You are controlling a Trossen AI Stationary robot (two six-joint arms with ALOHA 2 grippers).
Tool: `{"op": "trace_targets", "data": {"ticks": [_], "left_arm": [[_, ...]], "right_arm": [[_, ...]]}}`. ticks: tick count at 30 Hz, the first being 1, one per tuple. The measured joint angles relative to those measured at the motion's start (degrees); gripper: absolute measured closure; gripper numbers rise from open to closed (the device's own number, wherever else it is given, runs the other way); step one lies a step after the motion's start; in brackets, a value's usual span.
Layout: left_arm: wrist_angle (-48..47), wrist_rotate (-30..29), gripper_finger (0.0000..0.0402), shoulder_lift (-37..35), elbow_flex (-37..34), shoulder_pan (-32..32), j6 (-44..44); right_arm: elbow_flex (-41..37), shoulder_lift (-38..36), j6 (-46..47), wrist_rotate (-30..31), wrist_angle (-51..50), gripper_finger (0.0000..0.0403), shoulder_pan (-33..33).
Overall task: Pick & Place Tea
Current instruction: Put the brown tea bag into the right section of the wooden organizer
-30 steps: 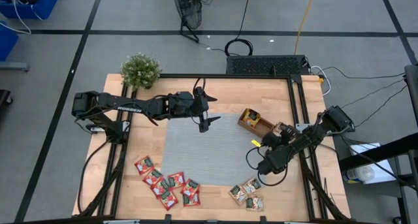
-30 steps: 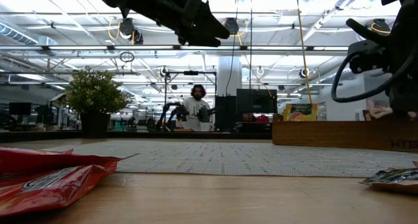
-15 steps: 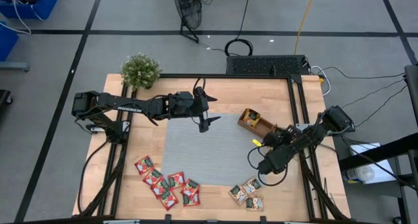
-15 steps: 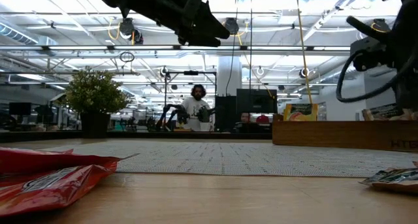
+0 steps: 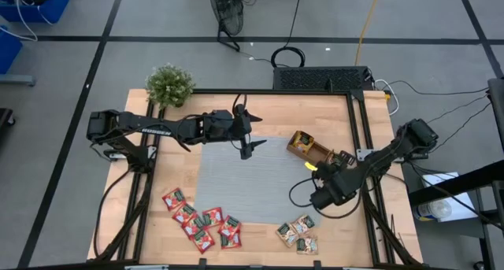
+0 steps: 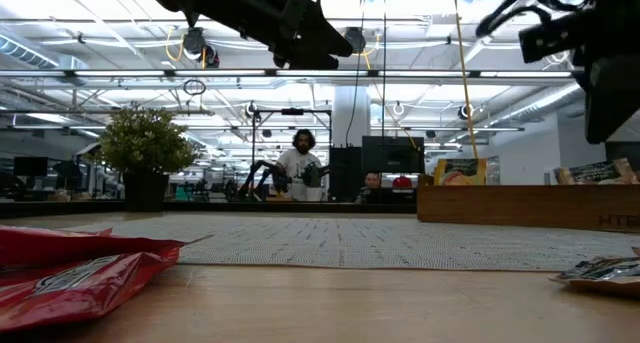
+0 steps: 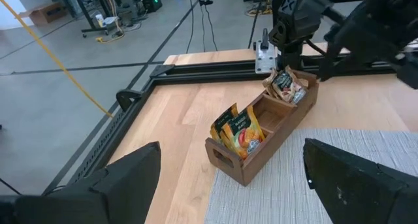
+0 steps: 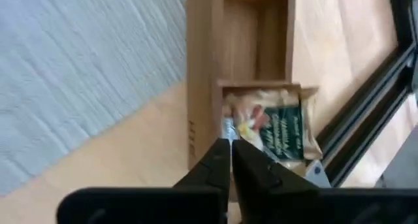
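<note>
The grey mat lies mid-table. Several red sachets lie on the wood at its near left, and several pale-and-green ones at its near right. The wooden tray holds orange-yellow sachets standing in one end compartment and pale sachets in the other. My right gripper is shut and empty, above the tray's pale-sachet end. My left gripper is open and empty, high over the mat's far edge.
A potted plant stands at the far left corner. Black frame rails run along the table's sides, and the right arm's cable loop hangs over the mat's right edge. A person sits far behind the table.
My right gripper has gone up, away from the tray's pale-sachet end, and its arm has lifted slightly at the low view's right edge. A pale sachet stays standing in that compartment and now shows in full.
</note>
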Motion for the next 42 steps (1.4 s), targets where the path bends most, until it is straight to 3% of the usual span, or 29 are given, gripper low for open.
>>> {"op": "trace_targets", "data": {"ticks": [8,25,42], "left_arm": [[0.3,0.0,0.0036,0.0,0.0,0.0,0.0],[0.3,0.0,0.0036,0.0,0.0,0.0,0.0],[0.5,0.0,0.0036,0.0,0.0,0.0,0.0]], "right_arm": [[-8.7,-0.9,1.1,-3.6,7.6,0.0402,-3.4],[-17.4,-0.8,-4.6,-5.8,20.5,0.0403,-9.2],[-18.1,-0.9,-2.7,-3.8,19.2,0.0403,-8.3]]}}
